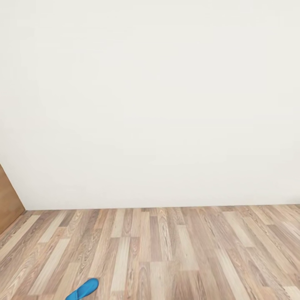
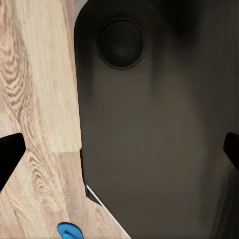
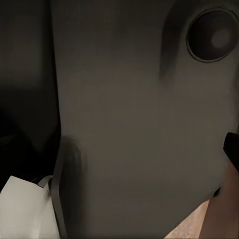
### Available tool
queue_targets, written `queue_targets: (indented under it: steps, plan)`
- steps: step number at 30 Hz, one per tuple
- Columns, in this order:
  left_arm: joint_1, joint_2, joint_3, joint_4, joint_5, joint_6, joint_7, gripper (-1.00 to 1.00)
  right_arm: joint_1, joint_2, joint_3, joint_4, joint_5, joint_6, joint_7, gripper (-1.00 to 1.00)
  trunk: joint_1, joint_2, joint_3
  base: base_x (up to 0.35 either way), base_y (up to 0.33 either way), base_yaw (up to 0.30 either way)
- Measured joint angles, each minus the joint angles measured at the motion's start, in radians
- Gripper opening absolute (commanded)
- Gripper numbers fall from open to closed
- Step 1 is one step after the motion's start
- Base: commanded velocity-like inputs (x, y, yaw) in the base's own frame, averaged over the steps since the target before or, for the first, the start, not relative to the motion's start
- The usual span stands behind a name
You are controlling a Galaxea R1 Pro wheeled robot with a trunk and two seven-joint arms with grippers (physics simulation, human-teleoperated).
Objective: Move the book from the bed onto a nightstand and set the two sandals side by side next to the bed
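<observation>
- A bright blue flat sandal [image 1: 83,288] is seen on the wood-plank floor [image 1: 175,250], near left, away from the white wall [image 1: 150,104].
- It is judged light and flexible; gripping across the sole edge is advised.
- The left claw looks wide open; whether the right one is wide or narrow is less clear.

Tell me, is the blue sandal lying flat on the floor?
Apparently flat: the blue sandal rests on the wood-plank floor, partly cut off by the picture edge.

You face a plain matt white wall [image 1: 150,100] above a wood-plank floor [image 1: 166,254] with streaky grain and a dull sheen. The blue sandal [image 1: 83,288] looks smooth, like foam or rubber. A brown wood panel [image 1: 7,204] looks smooth. Your wrist views show the robot's dark matt casing [image 2: 159,124]
</observation>
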Motion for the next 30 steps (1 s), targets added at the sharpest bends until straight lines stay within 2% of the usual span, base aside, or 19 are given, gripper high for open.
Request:
queue_targets:
  steps: [30]
  plan:
    - [0.0, 0.0, 0.0, 0.0, 0.0, 0.0, 0.0, 1.0, 0.0, 0.0, 0.0, 0.001, 0.0, 0.0, 0.0, 1.0, 0.0, 0.0, 0.0, 0.149, 0.0, 0.0]
